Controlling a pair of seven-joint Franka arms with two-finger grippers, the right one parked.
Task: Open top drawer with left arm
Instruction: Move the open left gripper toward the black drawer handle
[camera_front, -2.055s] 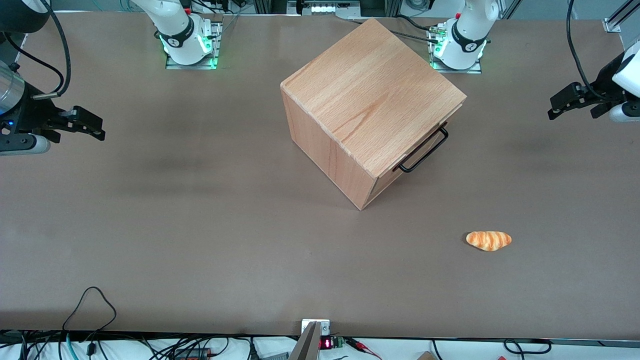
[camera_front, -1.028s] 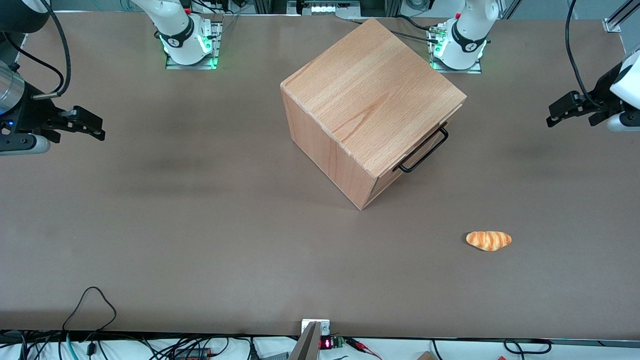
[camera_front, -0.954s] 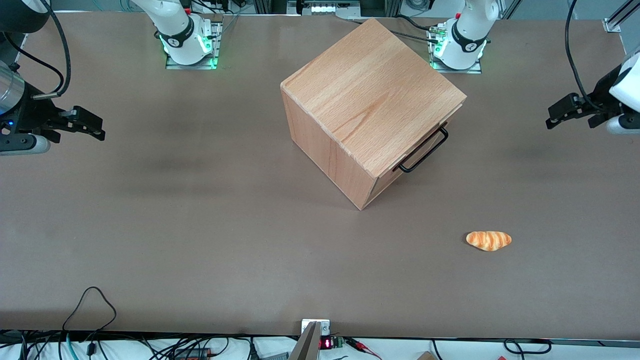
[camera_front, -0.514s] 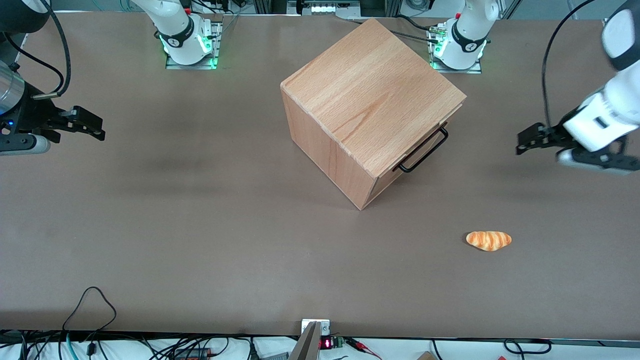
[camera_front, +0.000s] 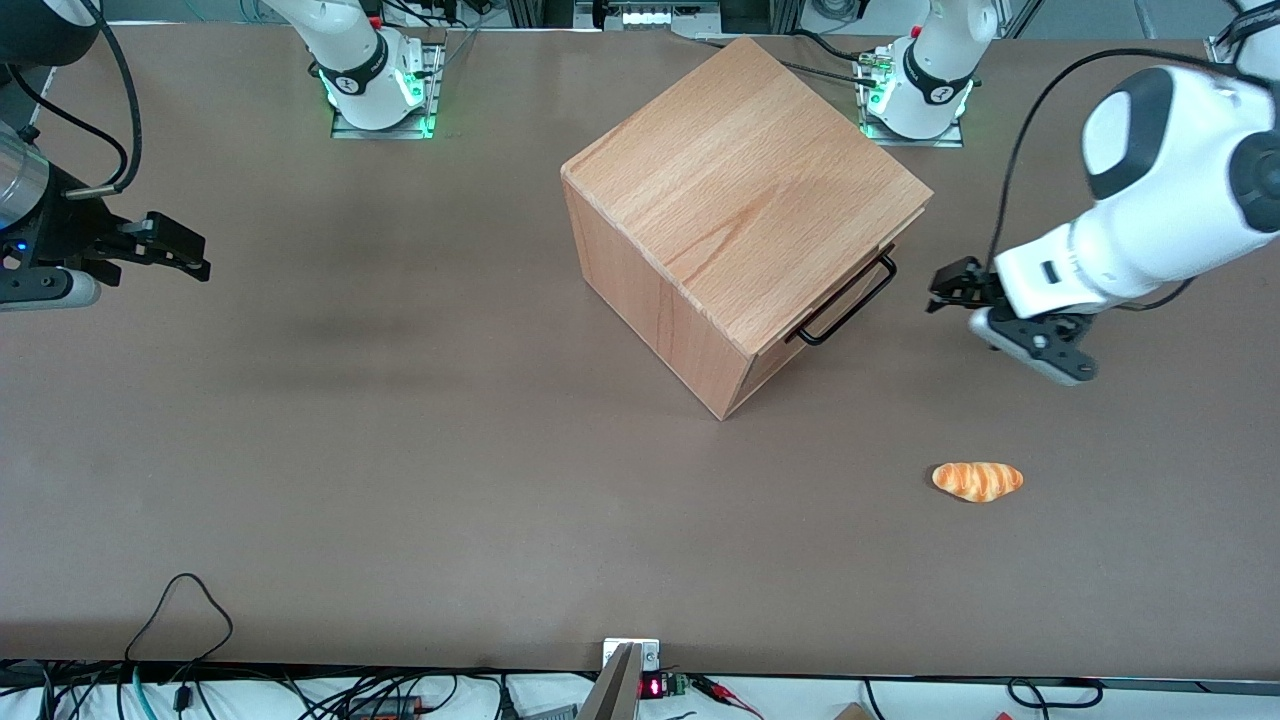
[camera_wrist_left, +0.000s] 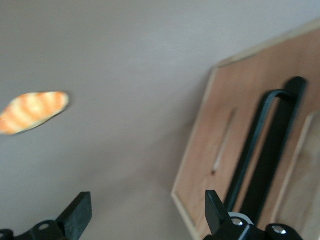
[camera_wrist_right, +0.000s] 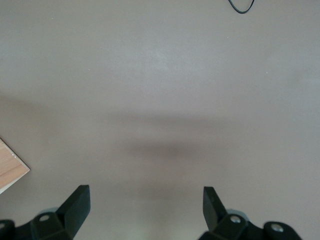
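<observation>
The wooden cabinet (camera_front: 740, 190) stands mid-table, turned at an angle. Its top drawer (camera_wrist_left: 240, 115) is pushed in flush, and the thin black wire handle (camera_front: 845, 300) sticks out from its front. The white left arm (camera_front: 1150, 210) reaches in from the working arm's end of the table. Its gripper (camera_front: 948, 285) hangs in front of the drawer face, a short gap from the handle. In the left wrist view the gripper (camera_wrist_left: 147, 215) is open with only table and the cabinet's corner between its fingers (camera_wrist_left: 80, 215), and the handle (camera_wrist_left: 265, 155) runs close beside one finger.
A small striped bread roll (camera_front: 978, 481) lies on the brown table (camera_front: 400, 450), nearer the front camera than the gripper; it also shows in the left wrist view as the roll (camera_wrist_left: 32, 112). Two arm bases (camera_front: 915, 90) stand at the table's back edge.
The left arm has swung in from the table's end toward the cabinet, bringing its gripper close to the handle. Cabinet, drawer and bread roll have not moved.
</observation>
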